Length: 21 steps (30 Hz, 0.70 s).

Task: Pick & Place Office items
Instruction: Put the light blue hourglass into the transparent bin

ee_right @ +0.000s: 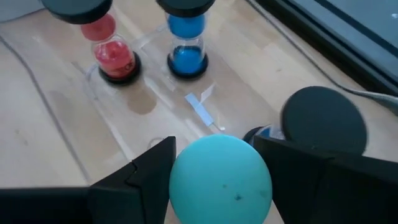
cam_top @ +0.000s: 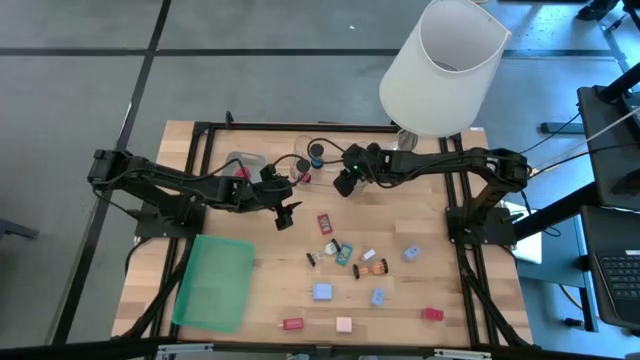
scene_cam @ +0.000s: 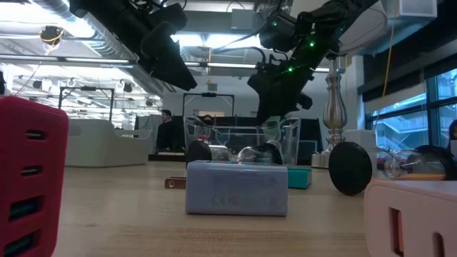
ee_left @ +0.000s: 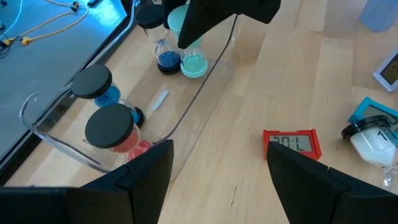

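Note:
A clear tray (ee_left: 186, 112) at the table's far side holds several small sand timers with dark caps: a red one (ee_left: 118, 134) and two blue ones (ee_left: 99, 87) (ee_left: 165, 57). My right gripper (cam_top: 345, 183) (ee_right: 211, 148) hangs over the tray, shut on a teal sand timer (ee_left: 194, 62). My left gripper (cam_top: 285, 212) (ee_left: 217, 155) is open just in front of the tray and touches nothing. More small pieces lie scattered nearer the front, among them a red clock (ee_left: 291, 142). My right gripper pinches the teal sand timer between its two fingers, one on either side of its round teal top end (ee_right: 221, 180). The fingers come from above, pointing down. The timer stands upright, its lower end (ee_left: 194, 67) inside the tray beside a blue timer; whether it rests on the tray floor I cannot tell.
A flat green lid (cam_top: 213, 282) lies at the left front. The white lamp shade (cam_top: 440, 65) stands over the far right corner. Blue (cam_top: 322, 291), pink (cam_top: 344, 324) and red (cam_top: 432, 314) blocks lie scattered across the front half. A black frame runs along the table's edges.

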Each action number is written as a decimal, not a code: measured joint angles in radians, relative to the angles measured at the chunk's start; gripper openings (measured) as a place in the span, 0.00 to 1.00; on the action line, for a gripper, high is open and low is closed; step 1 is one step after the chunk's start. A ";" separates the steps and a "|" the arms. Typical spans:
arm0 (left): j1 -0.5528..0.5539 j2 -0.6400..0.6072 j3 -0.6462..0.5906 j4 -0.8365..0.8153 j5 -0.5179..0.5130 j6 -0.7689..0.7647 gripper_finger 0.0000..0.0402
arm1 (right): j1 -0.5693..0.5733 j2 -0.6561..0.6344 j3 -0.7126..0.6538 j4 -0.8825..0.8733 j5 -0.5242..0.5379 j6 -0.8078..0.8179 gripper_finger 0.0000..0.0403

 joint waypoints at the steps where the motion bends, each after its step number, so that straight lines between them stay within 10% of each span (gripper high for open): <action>1: 0.000 0.000 0.000 0.000 0.000 0.000 0.64 | 0.000 0.000 0.000 0.000 -0.004 -0.001 0.53; 21: -0.004 0.000 0.000 0.000 0.000 0.000 0.64 | -0.003 0.000 0.000 0.000 -0.002 0.003 0.52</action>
